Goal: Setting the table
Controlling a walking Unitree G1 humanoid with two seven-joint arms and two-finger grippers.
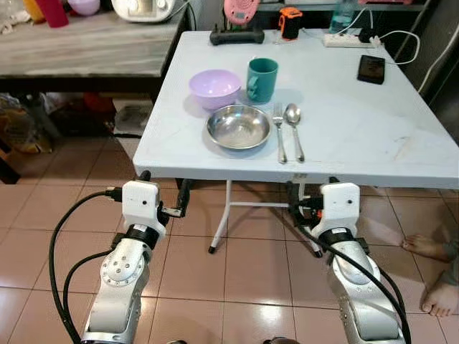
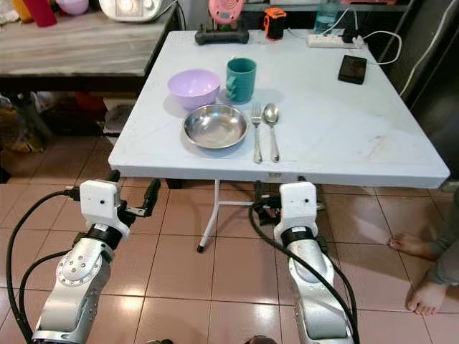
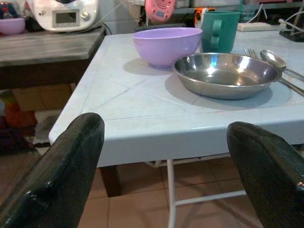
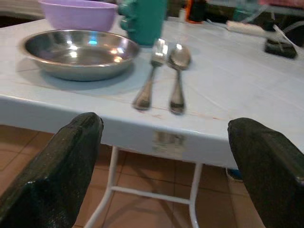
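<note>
On the pale blue table (image 1: 358, 136) a steel dish (image 1: 239, 127) lies near the front edge. A fork (image 1: 280, 132) and a spoon (image 1: 293, 129) lie side by side just right of it. Behind the dish stand a purple bowl (image 1: 214, 88) and a teal mug (image 1: 262, 79). Both grippers are just above table height and in front of the table edge, holding nothing. My left gripper (image 1: 163, 188) is open, facing the bowl (image 3: 166, 43) and dish (image 3: 225, 73). My right gripper (image 1: 313, 190) is open, facing the fork (image 4: 149, 78) and spoon (image 4: 176, 76).
A black phone (image 1: 371, 69), a power strip (image 1: 350, 41) and small gadgets sit at the table's far edge. A wooden counter (image 1: 79, 46) with a rice cooker (image 1: 143, 8) stands at the left. White table legs (image 1: 222, 215) stand ahead. A person's bare feet (image 1: 430, 247) rest on the tiles at right.
</note>
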